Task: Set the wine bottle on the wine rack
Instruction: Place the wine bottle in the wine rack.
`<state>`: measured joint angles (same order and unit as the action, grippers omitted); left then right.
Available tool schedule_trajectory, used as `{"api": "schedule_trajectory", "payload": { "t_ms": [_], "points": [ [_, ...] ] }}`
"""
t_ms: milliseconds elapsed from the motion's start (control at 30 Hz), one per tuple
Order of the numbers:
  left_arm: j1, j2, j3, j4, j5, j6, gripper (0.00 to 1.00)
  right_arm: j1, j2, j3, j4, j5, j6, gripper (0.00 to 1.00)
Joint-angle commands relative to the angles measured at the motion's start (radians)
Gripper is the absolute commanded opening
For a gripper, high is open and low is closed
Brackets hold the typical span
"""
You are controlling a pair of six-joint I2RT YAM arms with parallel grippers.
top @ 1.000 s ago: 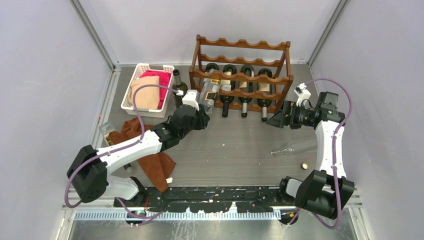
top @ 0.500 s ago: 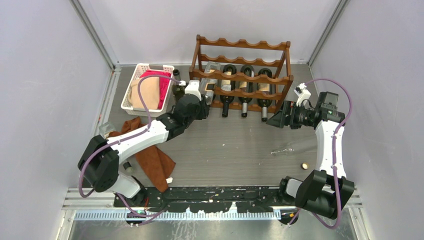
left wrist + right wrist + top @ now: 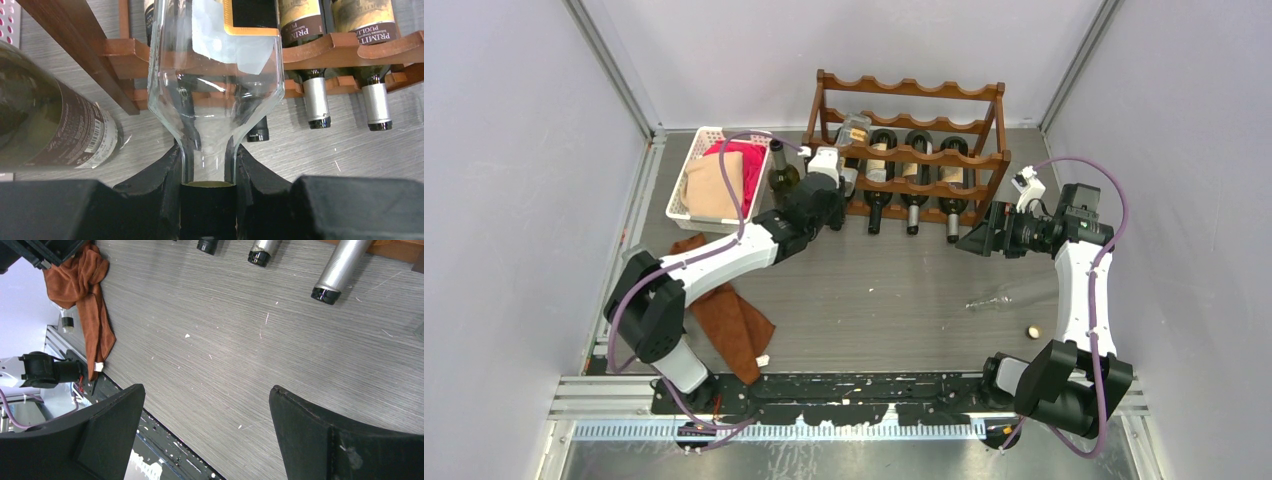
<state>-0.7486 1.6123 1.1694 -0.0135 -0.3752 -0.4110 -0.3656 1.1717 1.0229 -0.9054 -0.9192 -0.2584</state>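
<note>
My left pincer (image 3: 207, 167), nearly shut, gripped the neck of the clear wine bottle (image 3: 215, 95), base pointing far at the left end of the wine rack (image 3: 330, 50), probably to slide in bottom-first.

Your table (image 3: 874, 290) lies open between both arms; left of the left gripper (image 3: 207, 172), the wine rack (image 3: 911, 88) post and a dark bottle (image 3: 781, 175) crowd in.

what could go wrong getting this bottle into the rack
The left gripper grips the clear bottle only at the neck, so the body may sag or slip. Its body could catch a rail of the rack and shove it. The dark bottle close on the left could get knocked.
</note>
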Motion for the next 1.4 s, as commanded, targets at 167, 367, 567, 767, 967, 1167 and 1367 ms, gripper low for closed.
{"api": "schedule_trajectory", "payload": {
  "t_ms": [167,367,567,767,967,1167,1367],
  "points": [
    [0.025,-0.002,0.145,0.247,-0.078,0.044,0.0,0.019,-0.032,0.021,0.032,-0.029,-0.003,1.0],
    [0.038,0.023,0.17,0.267,-0.082,0.046,0.0,0.026,-0.032,0.019,0.036,-0.027,-0.002,1.0],
    [0.045,0.053,0.199,0.29,-0.085,0.054,0.0,0.034,-0.032,0.014,0.043,-0.024,0.002,1.0],
    [0.045,0.082,0.212,0.338,-0.092,0.082,0.0,0.036,-0.035,0.013,0.044,-0.021,0.003,1.0],
    [0.045,0.104,0.206,0.399,-0.118,0.12,0.0,0.037,-0.035,0.011,0.044,-0.021,0.002,1.0],
    [0.045,0.131,0.215,0.422,-0.145,0.146,0.0,0.038,-0.036,0.011,0.046,-0.02,0.003,1.0],
    [0.045,0.159,0.224,0.432,-0.183,0.145,0.0,0.04,-0.035,0.011,0.046,-0.018,0.003,1.0]
  ]
}}
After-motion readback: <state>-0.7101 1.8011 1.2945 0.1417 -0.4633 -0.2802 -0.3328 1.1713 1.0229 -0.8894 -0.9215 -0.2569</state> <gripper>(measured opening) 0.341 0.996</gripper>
